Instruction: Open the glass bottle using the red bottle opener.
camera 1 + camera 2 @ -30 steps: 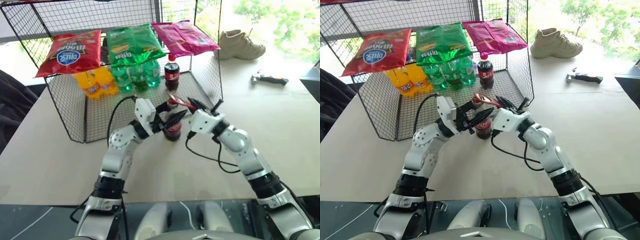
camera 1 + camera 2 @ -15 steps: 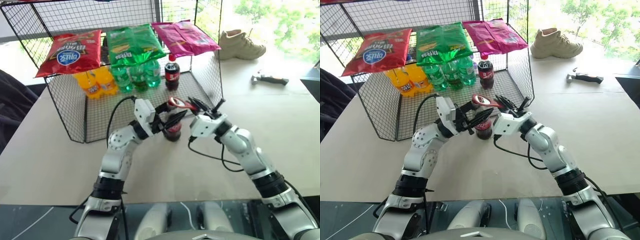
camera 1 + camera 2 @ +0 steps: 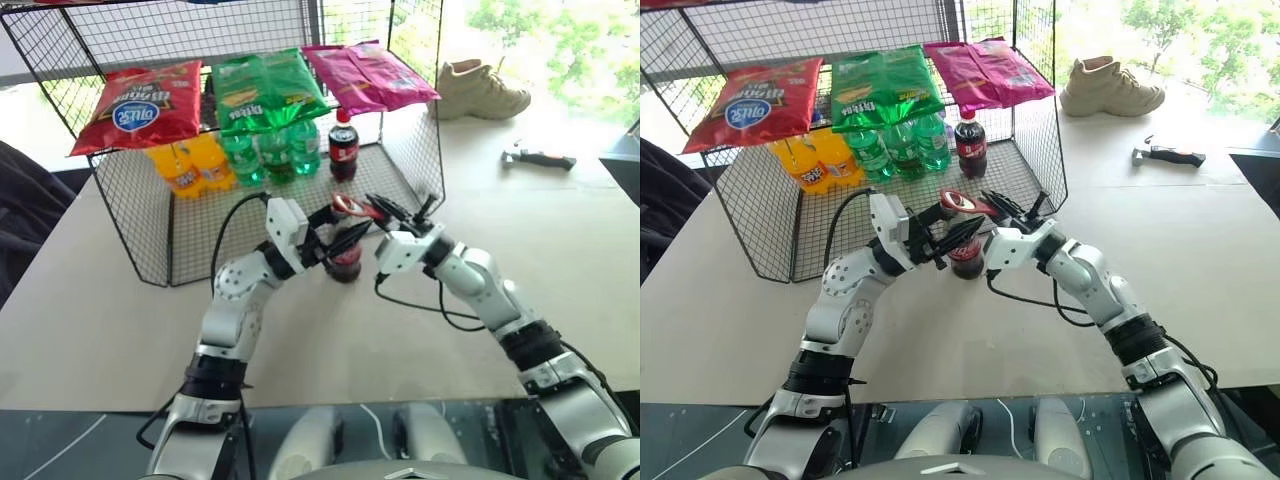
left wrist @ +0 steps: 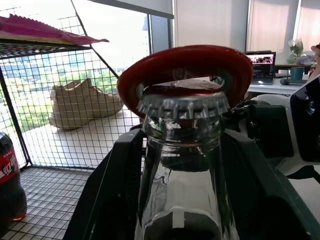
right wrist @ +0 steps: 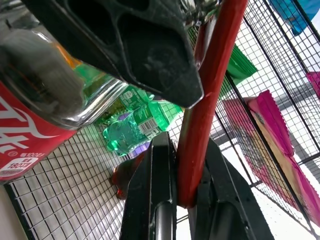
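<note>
the glass bottle [image 3: 346, 258] was held upright on the table [image 3: 90, 300] before the wire rack [image 3: 140, 215], clamped by the left gripper [image 3: 335, 236] for steadiness. the red bottle opener [image 3: 352, 207], pinched in the closed right gripper [image 3: 392, 212], was seated over the crown cap [image 4: 182, 104] for prying.

right gripper [image 5: 182, 200] clamps red bottle opener [image 5: 210, 90] | glass bottle [image 5: 35, 95] beside it
</note>
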Controlling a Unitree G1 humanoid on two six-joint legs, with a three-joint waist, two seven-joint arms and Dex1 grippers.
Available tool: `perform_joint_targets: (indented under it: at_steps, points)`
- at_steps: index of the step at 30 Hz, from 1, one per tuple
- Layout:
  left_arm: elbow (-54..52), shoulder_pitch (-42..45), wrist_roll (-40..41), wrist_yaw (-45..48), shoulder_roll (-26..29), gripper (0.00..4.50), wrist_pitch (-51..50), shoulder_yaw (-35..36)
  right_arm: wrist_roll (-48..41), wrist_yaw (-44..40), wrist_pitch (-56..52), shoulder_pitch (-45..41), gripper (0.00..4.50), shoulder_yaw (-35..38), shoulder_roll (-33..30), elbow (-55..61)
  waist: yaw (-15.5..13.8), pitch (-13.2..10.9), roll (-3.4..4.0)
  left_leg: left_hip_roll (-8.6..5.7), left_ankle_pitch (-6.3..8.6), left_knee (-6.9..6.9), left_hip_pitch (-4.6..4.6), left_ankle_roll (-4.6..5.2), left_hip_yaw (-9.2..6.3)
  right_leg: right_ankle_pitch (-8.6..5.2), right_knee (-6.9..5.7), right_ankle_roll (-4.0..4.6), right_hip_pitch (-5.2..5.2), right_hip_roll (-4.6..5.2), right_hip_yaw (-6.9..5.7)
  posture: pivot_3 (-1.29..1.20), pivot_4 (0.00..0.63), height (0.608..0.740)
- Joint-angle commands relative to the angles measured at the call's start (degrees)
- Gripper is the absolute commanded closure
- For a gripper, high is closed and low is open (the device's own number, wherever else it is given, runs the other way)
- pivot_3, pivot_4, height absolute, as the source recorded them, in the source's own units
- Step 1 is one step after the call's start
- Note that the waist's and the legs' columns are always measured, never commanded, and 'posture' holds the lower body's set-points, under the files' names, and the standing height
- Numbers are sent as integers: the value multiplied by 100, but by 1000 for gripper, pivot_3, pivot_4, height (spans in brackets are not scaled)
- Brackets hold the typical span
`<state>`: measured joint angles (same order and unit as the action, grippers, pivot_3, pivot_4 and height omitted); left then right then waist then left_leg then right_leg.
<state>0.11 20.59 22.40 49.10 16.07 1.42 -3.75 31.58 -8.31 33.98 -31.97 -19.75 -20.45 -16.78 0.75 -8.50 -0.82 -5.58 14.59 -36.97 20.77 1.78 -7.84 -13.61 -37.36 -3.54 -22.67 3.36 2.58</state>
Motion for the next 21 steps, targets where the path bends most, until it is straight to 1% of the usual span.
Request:
perform_joint_targets:
  at_steps: [1, 15, 21]
  points:
    - [45, -7, -141, 17, 15, 2473, -152, -171, 320, -194, 438, -148, 4500, -445, -113, -170, -1, 0, 0, 0, 0, 0, 0, 0, 0, 0, 0, 0, 0, 0, 0, 0, 150, 732]
    - [109, -10, -154, -5, -11, 2473, -135, -183, 252, -178, 909, -870, 4500, -28, -789, -10, -18, -9, 7, 1, -12, 21, 11, -20, -4, 1, 38, 0, -1, 0, -4, 0, 150, 732]
    - [160, -10, -175, 2, -29, 2473, -104, -182, 269, -132, 1033, -1218, 4500, 49, -922, -188, -37, -13, 8, 0, -13, 24, 25, -21, -10, 1, 48, 0, -3, 2, -9, 0, 150, 732]
